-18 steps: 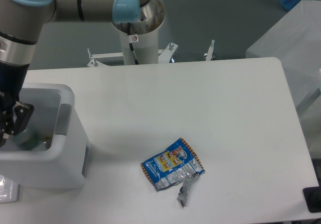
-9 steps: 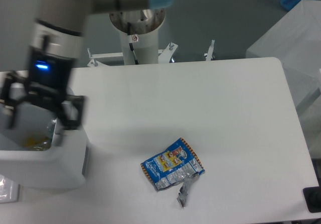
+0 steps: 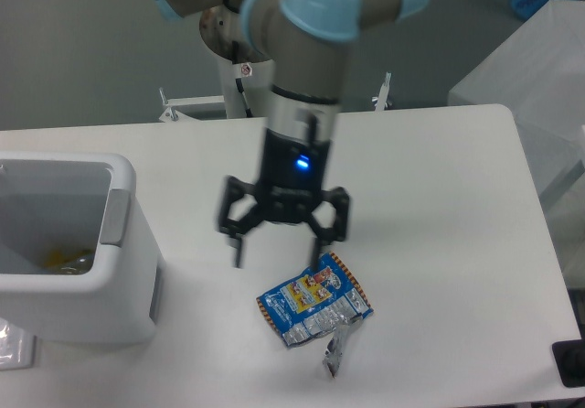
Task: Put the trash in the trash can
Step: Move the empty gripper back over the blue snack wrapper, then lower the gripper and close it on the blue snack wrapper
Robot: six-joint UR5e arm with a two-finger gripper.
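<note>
My gripper (image 3: 280, 248) hangs open over the middle of the table, its two dark fingers spread wide and nothing between them. Just below and to its right lies the blue-and-silver foil snack bag (image 3: 313, 302), flat on the table. A small silver foil scrap (image 3: 335, 348) rests at the bag's lower right corner. The white trash can (image 3: 69, 248) stands at the left edge. Inside it, at the bottom, something small and yellowish-clear (image 3: 64, 260) shows; I cannot make out what it is.
The arm's base column (image 3: 256, 79) rises behind the table's far edge. A white block (image 3: 526, 69) stands off the table to the right. A small black object (image 3: 569, 362) sits at the lower right corner.
The arm has swung from over the trash can to the right, and the open gripper is now above the snack bag. The bag and scrap have not moved.
</note>
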